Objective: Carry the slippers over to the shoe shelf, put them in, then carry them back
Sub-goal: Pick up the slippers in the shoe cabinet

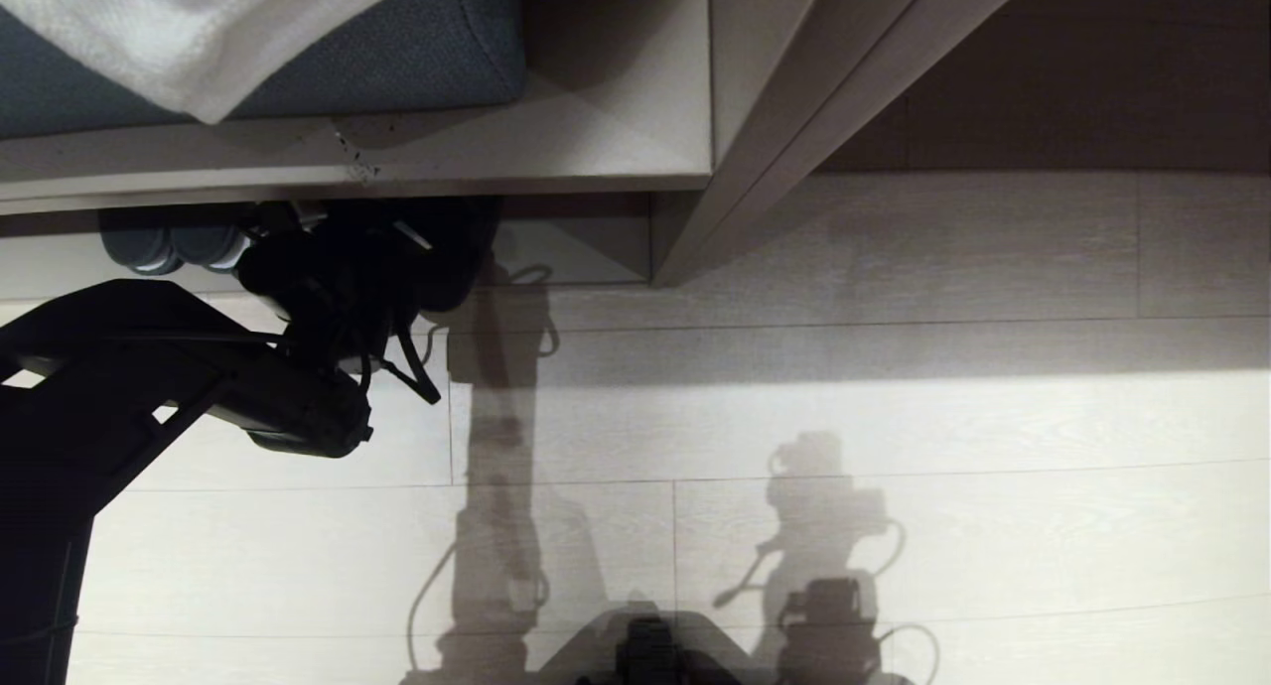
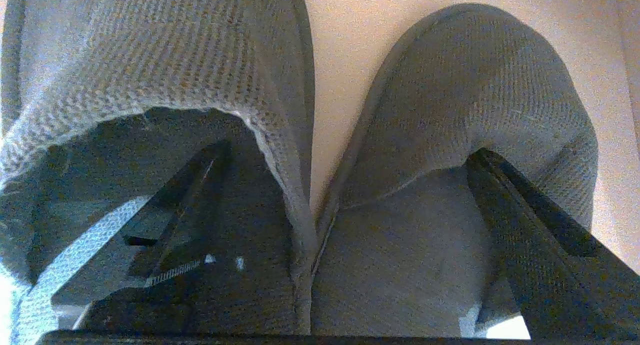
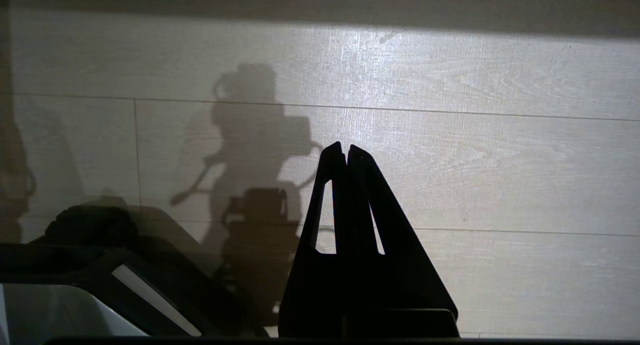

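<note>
Left gripper (image 2: 320, 265): mine, spread to its widest, one finger (image 2: 195, 205) run inside each of the two slippers (image 2: 450, 110). The pair hangs on the spread of the fingers pressing outward against the uppers (no pinch from outside), so both travel together.

Slippers: plain grey waffle-weave fabric, closed toe, open heel, side by side with inner edges touching near the heels and toes splayed apart. From the head camera they show as a dark mass (image 1: 437, 258) at the front edge of the shoe shelf (image 1: 596, 169), partly under its top board. Whether the soles rest on the shelf base I cannot tell.

Shoe shelf: pale wood-grain board, low cubby beneath the blue cushion (image 1: 397, 60), a white towel (image 1: 199, 30) draped on top. Another pair with pale soles (image 1: 169, 248) sits towards the cubby's left end.

Right gripper (image 3: 345, 155): parked, tips pressed together, empty, over bare floor (image 3: 500, 160).

Stage, in my judgement: pair at the cubby mouth, about to be gripped.
</note>
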`<state>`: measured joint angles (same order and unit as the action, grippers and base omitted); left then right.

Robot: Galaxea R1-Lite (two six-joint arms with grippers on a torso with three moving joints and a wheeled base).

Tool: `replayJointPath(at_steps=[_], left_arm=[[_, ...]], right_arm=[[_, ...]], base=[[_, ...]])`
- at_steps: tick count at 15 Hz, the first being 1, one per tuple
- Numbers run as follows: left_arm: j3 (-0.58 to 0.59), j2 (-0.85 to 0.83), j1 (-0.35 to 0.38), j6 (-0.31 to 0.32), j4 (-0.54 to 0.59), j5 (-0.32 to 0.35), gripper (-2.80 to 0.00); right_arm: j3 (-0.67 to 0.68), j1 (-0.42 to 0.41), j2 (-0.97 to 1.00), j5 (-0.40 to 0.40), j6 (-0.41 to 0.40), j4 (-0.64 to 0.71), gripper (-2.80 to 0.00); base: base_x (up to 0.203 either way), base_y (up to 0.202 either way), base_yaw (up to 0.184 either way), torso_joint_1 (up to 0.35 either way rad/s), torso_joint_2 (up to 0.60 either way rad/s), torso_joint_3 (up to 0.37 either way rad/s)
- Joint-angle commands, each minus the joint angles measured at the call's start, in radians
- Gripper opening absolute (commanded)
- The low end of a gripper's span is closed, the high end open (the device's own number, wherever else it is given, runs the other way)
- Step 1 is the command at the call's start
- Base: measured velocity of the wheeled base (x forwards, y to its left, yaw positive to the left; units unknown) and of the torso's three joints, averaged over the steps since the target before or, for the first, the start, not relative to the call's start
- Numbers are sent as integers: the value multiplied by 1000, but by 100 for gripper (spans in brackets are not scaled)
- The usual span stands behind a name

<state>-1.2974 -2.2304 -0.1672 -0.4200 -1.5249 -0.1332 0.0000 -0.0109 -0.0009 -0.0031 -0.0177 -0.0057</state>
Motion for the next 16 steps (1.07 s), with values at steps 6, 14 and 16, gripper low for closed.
replayJointPath(at_steps=[6,14,16], left_arm=[[-187,-92,-20,15,-5,-1,0],[-402,-190,-23,140,-5,-13,0],[-403,-186,-23,149,-5,-19,-67]], right_arm=[[40,0,-39,0,-1,0,-280],[40,0,-39,0,-1,0,-280],[40,0,-39,0,-1,0,-280]], base=[[0,0,0,0,0,0],[0,0,0,0,0,0],[0,0,0,0,0,0]])
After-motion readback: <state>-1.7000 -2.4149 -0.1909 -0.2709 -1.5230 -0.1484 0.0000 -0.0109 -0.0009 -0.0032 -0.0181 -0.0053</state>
